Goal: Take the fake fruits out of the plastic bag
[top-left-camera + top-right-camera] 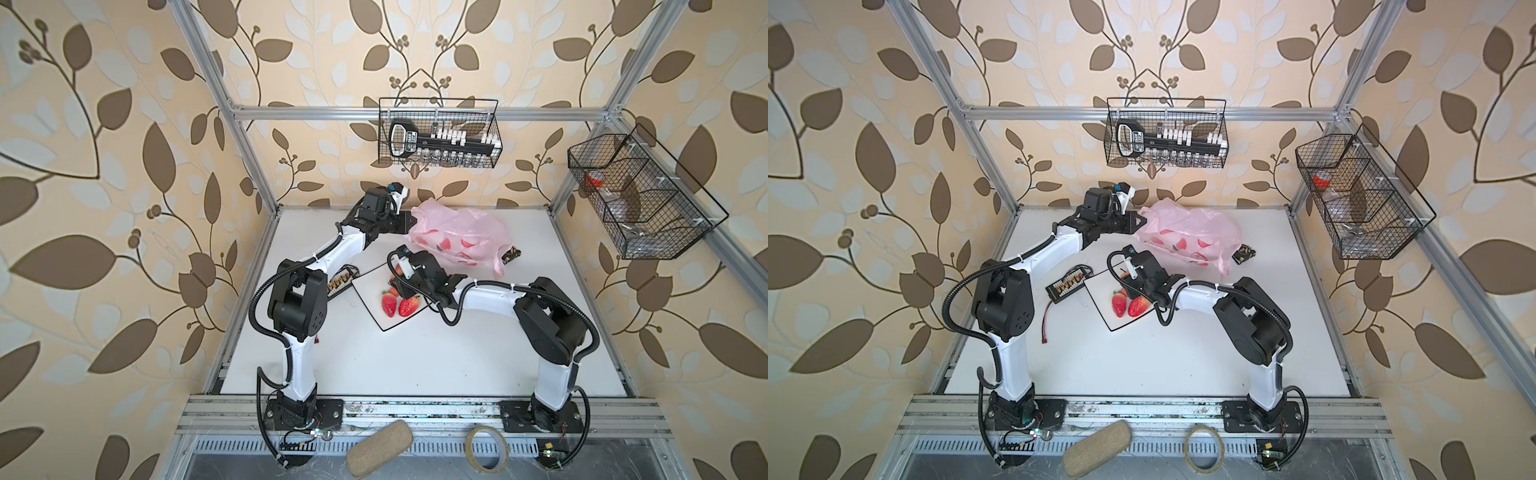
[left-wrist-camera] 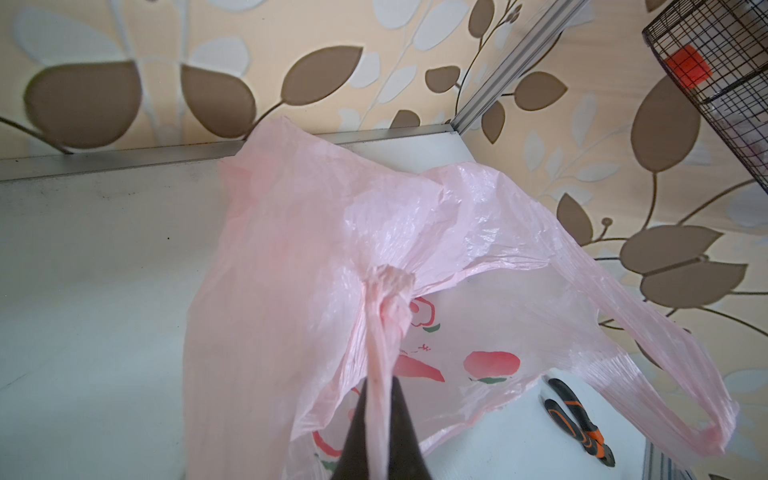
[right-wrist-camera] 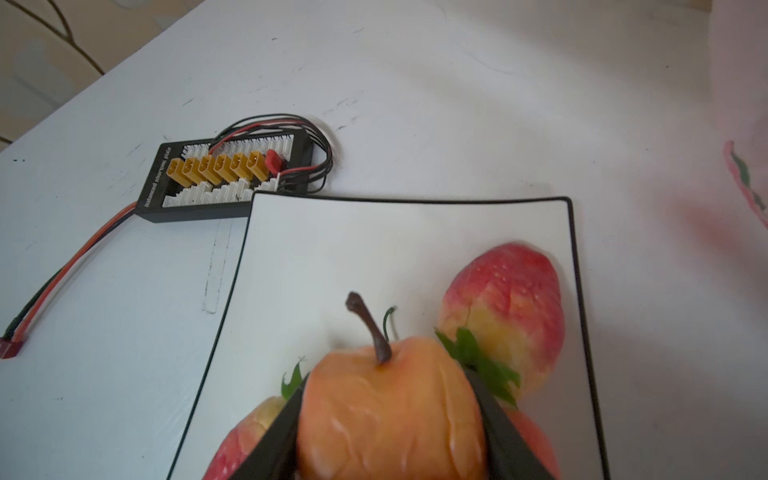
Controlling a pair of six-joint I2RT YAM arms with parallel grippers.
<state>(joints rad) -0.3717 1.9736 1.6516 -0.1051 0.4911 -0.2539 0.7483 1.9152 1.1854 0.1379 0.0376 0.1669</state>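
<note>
Apple (image 3: 390, 415) pinched in right gripper (image 3: 386, 374) over plate (image 3: 353, 257), left gripper (image 2: 380, 384) clamped on plastic bag (image 2: 291, 249) handle

I saw a white square plate (image 3: 374, 249) just beside a black charging board (image 3: 224, 174) with yellow connectors. Orange-handled pliers (image 2: 577, 419) lay further back. A back wire basket (image 1: 438, 133) and a side wire basket (image 1: 640, 195) hung from the frame, and a tape roll (image 1: 487, 449) sat out front.

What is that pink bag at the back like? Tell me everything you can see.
The plastic bag is thin, crinkly, translucent pink, printed with red fruit shapes and green leaves. It lies crumpled at the back of the white table. The left gripper pinches a bunched strand, holding that side up; one handle loop trails loose.
</note>
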